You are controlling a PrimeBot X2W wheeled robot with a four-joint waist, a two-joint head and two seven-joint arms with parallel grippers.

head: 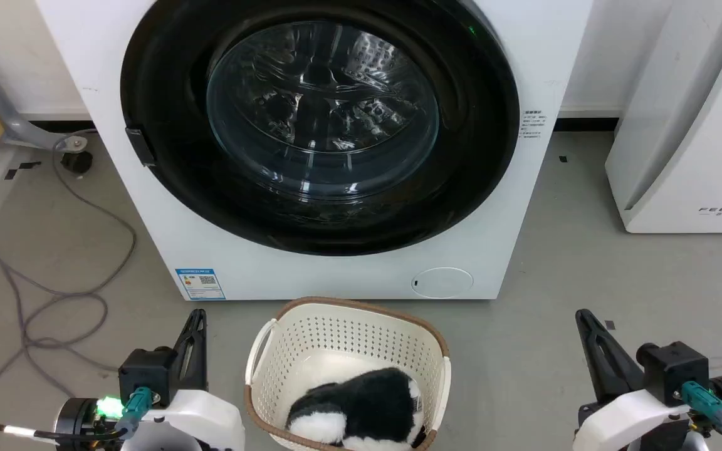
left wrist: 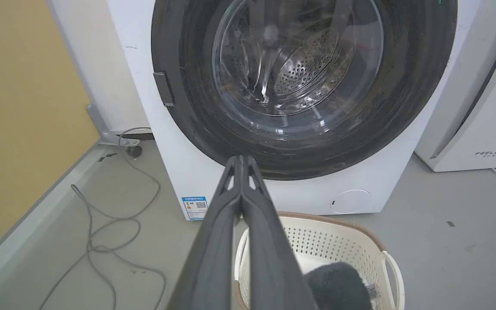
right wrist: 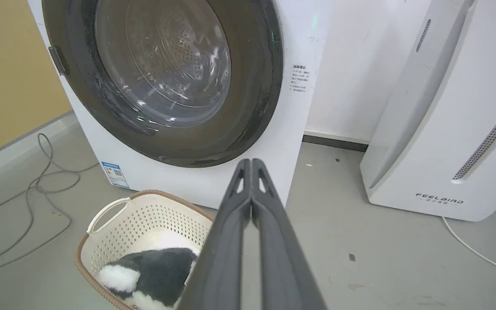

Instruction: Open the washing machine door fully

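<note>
The white washing machine [head: 311,269] stands straight ahead, and its round glossy black door [head: 167,94] with the bulging glass bowl lies flat against the front, closed. A small handle tab [head: 140,146] sits on the door's left rim. My left gripper [head: 197,318] rests low at the lower left, shut and empty, well short of the door. At the lower right my right gripper [head: 582,317] is likewise shut with nothing in it. In the left wrist view the door [left wrist: 187,107] rises beyond my shut left gripper [left wrist: 241,159]; the right wrist view shows the door [right wrist: 256,112] past my right gripper [right wrist: 251,162].
A cream laundry basket [head: 361,313] holding a black-and-white plush toy [head: 361,401] sits on the floor between my arms, just before the machine. Grey cables [head: 54,294] loop on the floor at the left. A white FEELAIR appliance [head: 687,138] stands at the right.
</note>
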